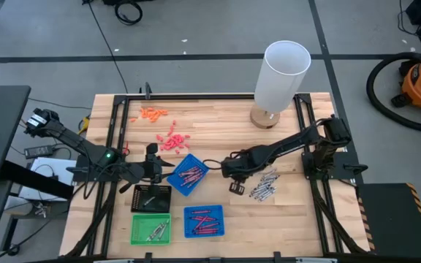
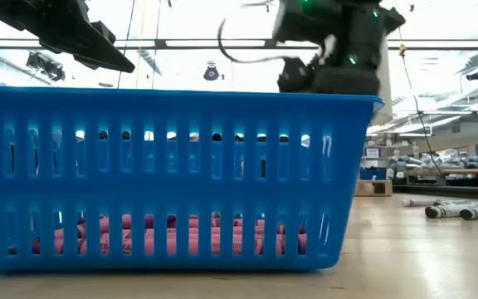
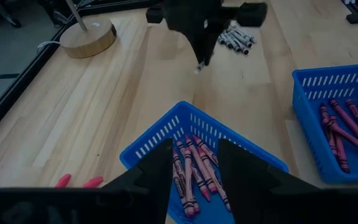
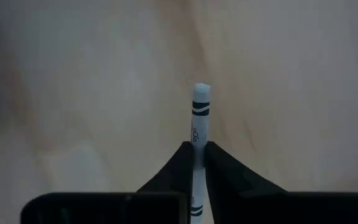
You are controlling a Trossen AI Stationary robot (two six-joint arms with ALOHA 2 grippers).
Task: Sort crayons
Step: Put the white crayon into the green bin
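My right gripper (image 1: 230, 168) hangs over the bare table middle, shut on one grey-white crayon (image 4: 199, 109); it also shows far off in the left wrist view (image 3: 201, 37). Loose grey crayons (image 1: 264, 184) lie on the table just right of it. My left gripper (image 3: 194, 155) is open over the near corner of a turned blue tray (image 1: 188, 174) holding several red crayons (image 3: 194, 171); its fingers stand above the tray and touch nothing that I can see. My right gripper pinches the crayon's shaft (image 4: 195, 138) between its two fingertips. The fingers point down from above and the crayon lies across them, its ends sticking out to either side of the tips. The crayon is roughly level and lifted clear of the table.
A second blue tray (image 1: 204, 221) with red crayons, a green tray (image 1: 150, 229) with grey crayons and a black tray (image 1: 152, 199) stand near the front. Salmon-pink bits (image 1: 170, 140) and orange bits (image 1: 152, 113) lie at the far left. A tall white cylinder (image 1: 283, 73) stands on a wooden base at the back.
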